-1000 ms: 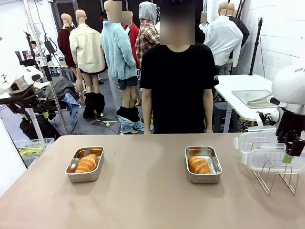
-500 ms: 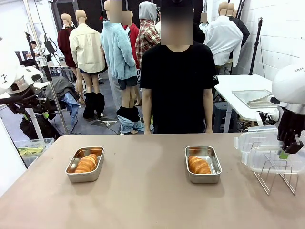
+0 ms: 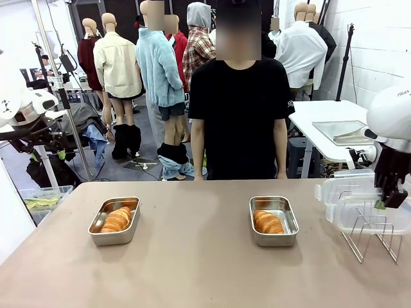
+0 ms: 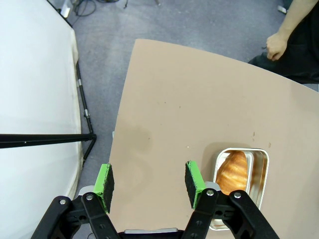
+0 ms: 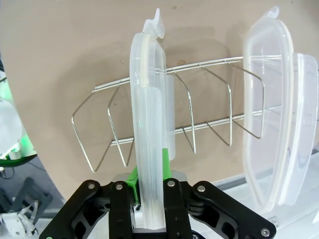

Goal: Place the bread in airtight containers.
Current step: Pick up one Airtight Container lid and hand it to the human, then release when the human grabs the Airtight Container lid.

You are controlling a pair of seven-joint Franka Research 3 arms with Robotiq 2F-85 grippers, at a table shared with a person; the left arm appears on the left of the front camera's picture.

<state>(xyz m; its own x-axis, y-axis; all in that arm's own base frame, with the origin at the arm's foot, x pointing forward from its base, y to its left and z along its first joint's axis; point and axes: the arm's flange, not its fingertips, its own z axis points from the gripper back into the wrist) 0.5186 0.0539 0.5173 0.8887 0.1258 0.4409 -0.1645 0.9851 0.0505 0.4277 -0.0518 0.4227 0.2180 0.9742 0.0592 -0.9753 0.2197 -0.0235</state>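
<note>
Your right claw is pressed onto a translucent lid and pinches its upper edge. The lid stands on edge in the wire rack and extends from between the pads toward 12 o'clock in the right wrist view. A second lid leans in the rack at 3 o'clock of the first, apart from it.

From the front, that claw hangs over the rack at the right end of the desk. Both pieces of bread already lie in their tins on the desk. The right tin holds the right roll and sits at about 9 o'clock of your right claw, well apart from it. The left tin holds the left roll, farther off along the same line.

Your left claw is spread and grips nothing. It hovers above the desk near its side edge. In the left wrist view the left tin lies at 3 o'clock of the claw, just beside one green pad and partly hidden behind that finger, with its roll lying lengthwise inside.

A person stands at the far side, at 12 o'clock from the front.
</note>
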